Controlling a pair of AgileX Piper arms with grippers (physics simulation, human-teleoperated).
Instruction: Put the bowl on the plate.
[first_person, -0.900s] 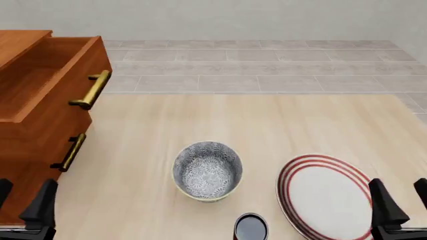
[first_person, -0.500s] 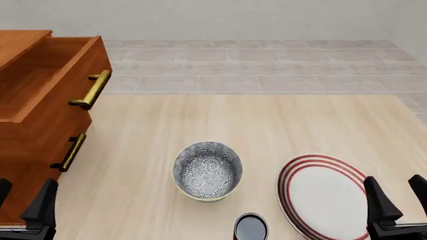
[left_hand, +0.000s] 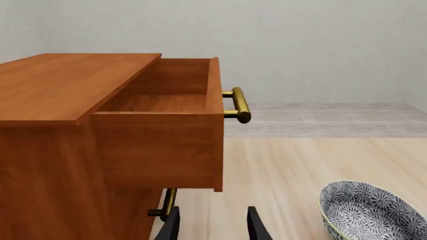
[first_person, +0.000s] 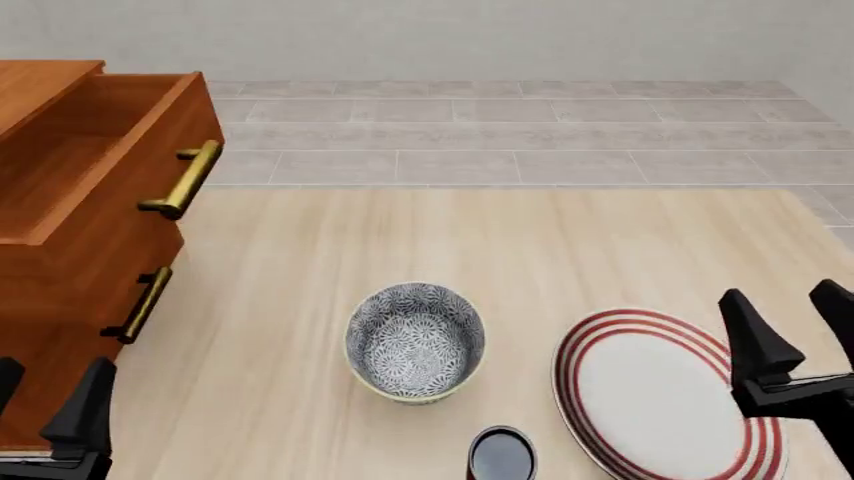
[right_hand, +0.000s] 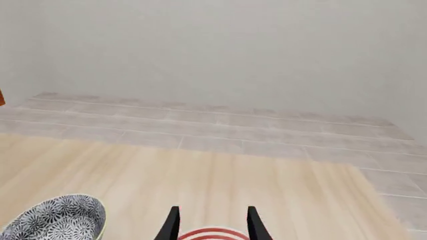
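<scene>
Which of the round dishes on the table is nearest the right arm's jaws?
The flat white plate with red rings; the jaws hang over its right edge, unlike the patterned bowl and small dark cup.

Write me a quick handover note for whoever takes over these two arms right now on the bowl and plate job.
Left gripper: open, empty, low at the near left by the wooden drawer cabinet.
Right gripper: open, empty, above the right edge of the large white plate with red rings.
The floral grey-and-white bowl with the pale rim stands upright on the light wooden table, left of the plate and apart from it. A small dark cup sits at the near edge between them.
Done: nothing; the bowl is not gripped.
Left: grasp the bowl, lift it clear of the cup, set it on the plate.
</scene>
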